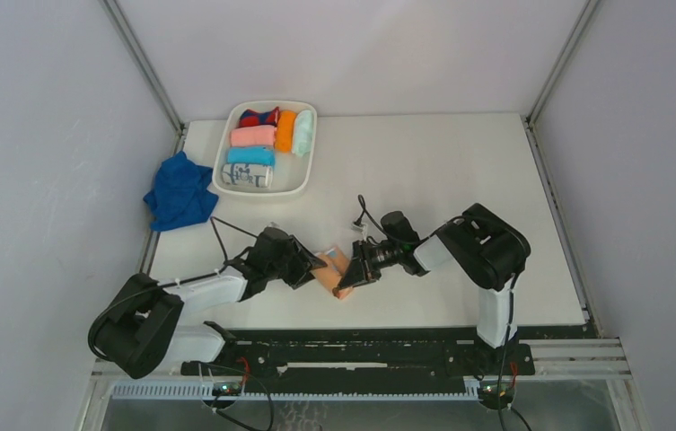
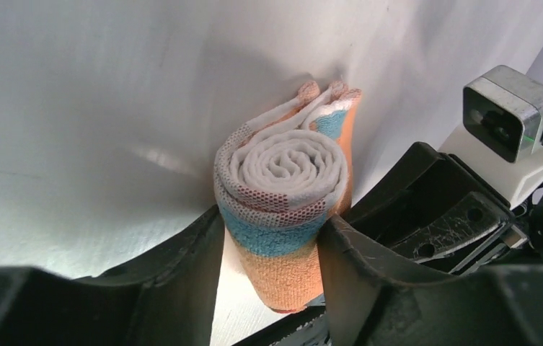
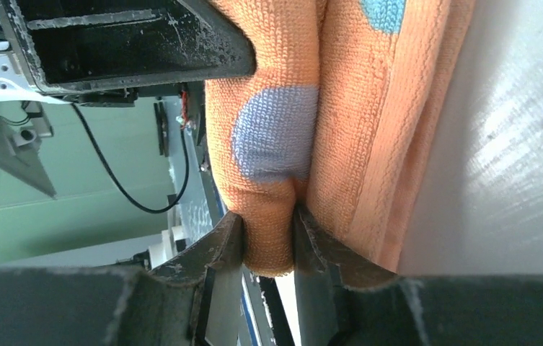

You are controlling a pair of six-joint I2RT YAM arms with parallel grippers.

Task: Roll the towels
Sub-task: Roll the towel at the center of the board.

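Peach towel roll (image 2: 283, 194) clamped inside our left gripper (image 2: 268, 225), one fold pinched inside our right gripper (image 3: 268, 220).

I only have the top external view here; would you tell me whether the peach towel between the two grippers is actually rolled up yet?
Observer: Yes. The left wrist view shows the peach towel end-on, wound into a tight spiral roll.
Operator: Thank you. Is the left gripper gripping it?
Observer: The left gripper has one finger touching each side of the roll.
Operator: And the right gripper?
Observer: The right gripper pinches a fold of the towel's cloth between its fingertips, near a pale blue spot.
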